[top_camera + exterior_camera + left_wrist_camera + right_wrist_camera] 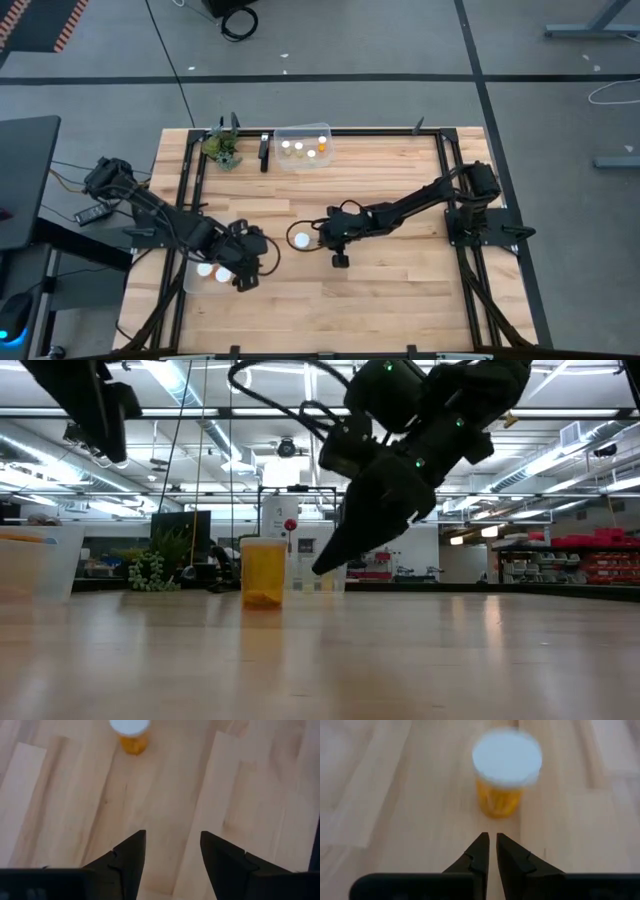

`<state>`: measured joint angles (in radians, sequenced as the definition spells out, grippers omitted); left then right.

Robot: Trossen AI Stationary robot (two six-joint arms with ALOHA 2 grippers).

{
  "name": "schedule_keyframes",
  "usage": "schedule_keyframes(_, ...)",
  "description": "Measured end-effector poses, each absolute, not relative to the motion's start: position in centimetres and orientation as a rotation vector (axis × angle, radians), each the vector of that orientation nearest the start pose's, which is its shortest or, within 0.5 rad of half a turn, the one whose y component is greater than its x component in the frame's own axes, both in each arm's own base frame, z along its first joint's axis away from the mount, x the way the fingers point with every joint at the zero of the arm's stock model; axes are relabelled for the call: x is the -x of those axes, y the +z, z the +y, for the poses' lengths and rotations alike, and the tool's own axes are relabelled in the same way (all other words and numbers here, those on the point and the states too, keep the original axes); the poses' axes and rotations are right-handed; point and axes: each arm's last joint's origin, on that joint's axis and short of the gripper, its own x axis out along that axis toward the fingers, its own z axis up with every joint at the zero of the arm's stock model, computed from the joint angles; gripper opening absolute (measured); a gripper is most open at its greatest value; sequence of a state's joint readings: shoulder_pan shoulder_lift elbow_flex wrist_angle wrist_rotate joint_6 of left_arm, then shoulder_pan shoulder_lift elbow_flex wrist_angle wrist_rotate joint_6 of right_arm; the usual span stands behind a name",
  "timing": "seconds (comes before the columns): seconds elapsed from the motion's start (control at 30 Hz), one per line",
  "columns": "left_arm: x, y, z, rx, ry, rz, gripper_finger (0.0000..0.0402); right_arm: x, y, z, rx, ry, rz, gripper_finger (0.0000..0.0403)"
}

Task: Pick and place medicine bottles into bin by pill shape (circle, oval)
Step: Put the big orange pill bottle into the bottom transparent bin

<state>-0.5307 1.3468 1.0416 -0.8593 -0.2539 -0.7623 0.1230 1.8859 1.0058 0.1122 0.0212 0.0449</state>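
Observation:
One amber medicine bottle with a white cap (pixel 300 240) stands upright on the wooden table, between my two grippers. It also shows in the low view (pixel 264 572), the left wrist view (pixel 130 732) and the right wrist view (pixel 506 770). My right gripper (pixel 318 238) (pixel 491 840) is shut and empty, and points at the bottle from the table's right, just short of it. In the low view its fingers (pixel 325 565) slant down beside the bottle. My left gripper (pixel 255 255) (pixel 172 840) is open and empty, to the bottle's left.
A clear bin (pixel 302 147) at the far edge holds several bottles. A second clear bin (pixel 195 280) under my left arm holds two white-capped bottles (pixel 205 268). A small green plant (pixel 225 148) and a dark upright piece (pixel 264 150) stand at the far left.

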Motion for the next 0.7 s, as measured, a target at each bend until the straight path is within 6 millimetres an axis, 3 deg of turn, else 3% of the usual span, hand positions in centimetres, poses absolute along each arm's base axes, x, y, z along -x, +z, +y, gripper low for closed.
schedule_keyframes(0.23,-23.2,25.6,-10.8,0.234,0.188,1.061,0.0202,-36.1,15.6,4.2,0.068,0.087,0.724,0.0041)
schedule_keyframes(0.7,-25.5,24.9,-8.4,0.256,0.178,1.05,0.0202,-31.0,17.5,2.1,0.068,0.028,0.657,0.0041)
